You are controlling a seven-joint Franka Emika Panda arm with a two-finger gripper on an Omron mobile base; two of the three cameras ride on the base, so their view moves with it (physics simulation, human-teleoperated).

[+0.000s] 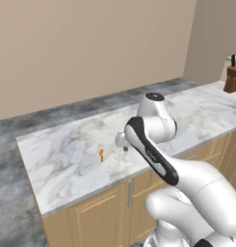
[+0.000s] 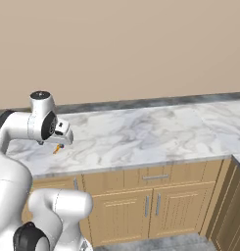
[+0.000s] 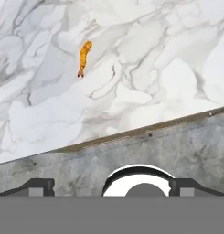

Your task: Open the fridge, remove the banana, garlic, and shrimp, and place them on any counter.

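Spread wide and empty, gripper (image 3: pixel 111 186) above counter (image 1: pixel 66 159), fingertips apart at hand view's bottom edge. Shrimp (image 3: pixel 84 57) loose on marble, near front edge; also seen as small orange speck (image 1: pixel 101 154) from left base. Knife block (image 1: pixel 233 77) at far right there. Arm bent over slab, wrist pointing down.

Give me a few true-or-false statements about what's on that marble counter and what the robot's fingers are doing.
1. The shrimp lies on the counter. True.
2. The fingers are clamped on the shrimp. False: they stand open, holding nothing.
3. A knife block stands at the far right of the counter. True.
4. A banana lies beside the shrimp. False: bare marble surrounds it.
5. The cabinets under the counter are black. False: light wood.
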